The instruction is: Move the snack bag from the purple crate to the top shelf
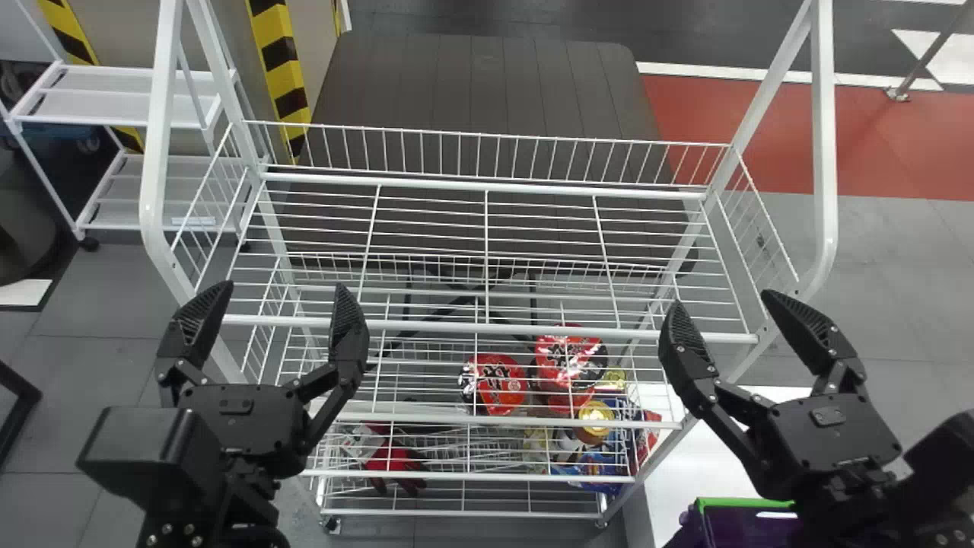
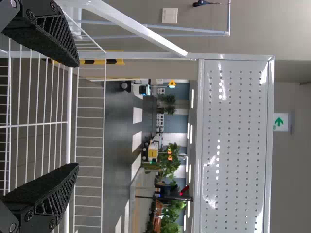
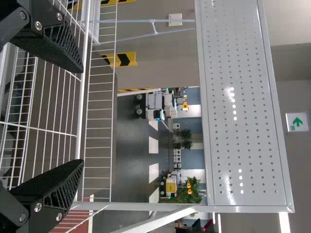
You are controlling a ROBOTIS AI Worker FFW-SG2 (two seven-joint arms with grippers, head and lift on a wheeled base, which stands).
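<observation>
Head view shows you a white wire rack (image 1: 824, 152) standing in front of you, and its top shelf (image 1: 456, 185) has a low wire fence along the back and at both sides. Your left gripper (image 1: 282, 289) is near the left front corner of this shelf; its jaws are wide open and hold nothing. Your right gripper (image 1: 723, 301) is near the right front corner, also with its jaws wide apart and nothing between them.

On the levels below, you can see through the wires two red packages (image 1: 494, 384) (image 1: 567, 361), a round yellow lid (image 1: 595, 420) and a blue package (image 1: 601, 466) toward the right. More to the left lies a red and black thing (image 1: 392, 459).

At the lower right is a white desk (image 1: 685, 479), and on it the purple crate (image 1: 723, 529), which has a green edge and is partly behind your right arm. Where the snack bag is, you cannot tell.

Behind the rack there is a dark table (image 1: 472, 91) with a slatted surface. On the left you have a small white cart (image 1: 114, 95) and a post (image 1: 281, 68) with yellow and black stripes. The floor is grey, with a red area (image 1: 898, 137) at the right.

In the left wrist view, a white board (image 2: 238, 145) with many small holes is higher than the wire fence. Farther in the room are green plants (image 2: 170, 162), white floor stripes (image 2: 137, 141) and a sign (image 2: 280, 122) with a green arrow.
</observation>
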